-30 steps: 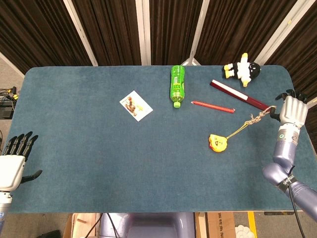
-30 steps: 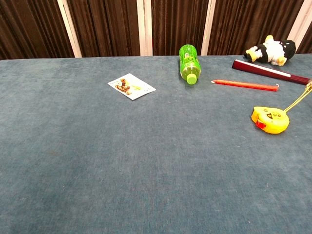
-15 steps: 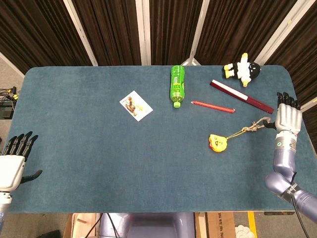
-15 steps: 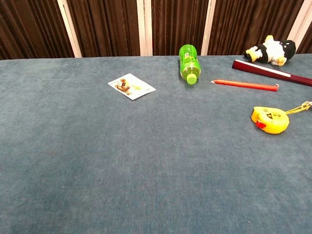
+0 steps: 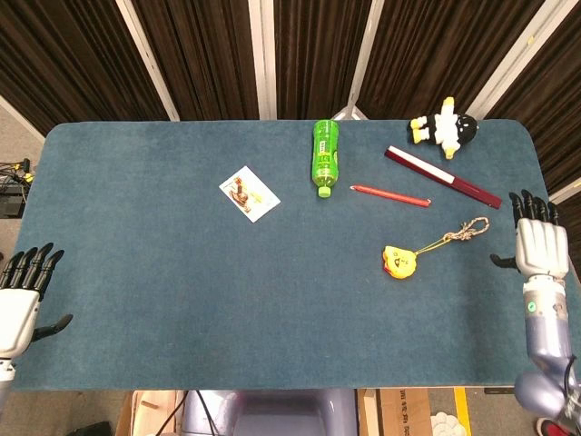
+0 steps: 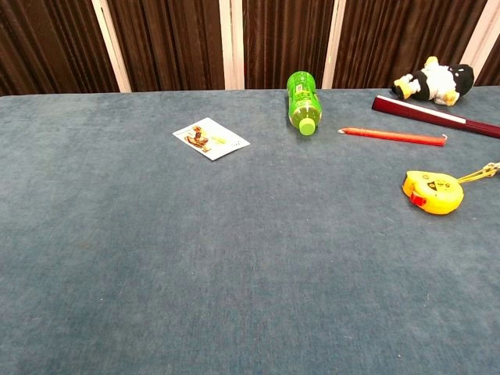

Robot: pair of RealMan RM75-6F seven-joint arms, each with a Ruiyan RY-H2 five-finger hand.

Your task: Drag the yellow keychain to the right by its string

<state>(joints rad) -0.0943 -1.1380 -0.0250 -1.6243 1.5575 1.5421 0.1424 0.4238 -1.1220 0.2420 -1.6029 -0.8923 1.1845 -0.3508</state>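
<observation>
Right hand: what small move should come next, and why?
Probably reach back toward the string and pinch its knotted end. The right hand is open just inside the table's right edge, holding nothing; the string lies loose on the table, attached to the yellow keychain, which sits well short of that edge.

String point(image 6: 487, 171) (chest view) runs off the right edge.
</observation>
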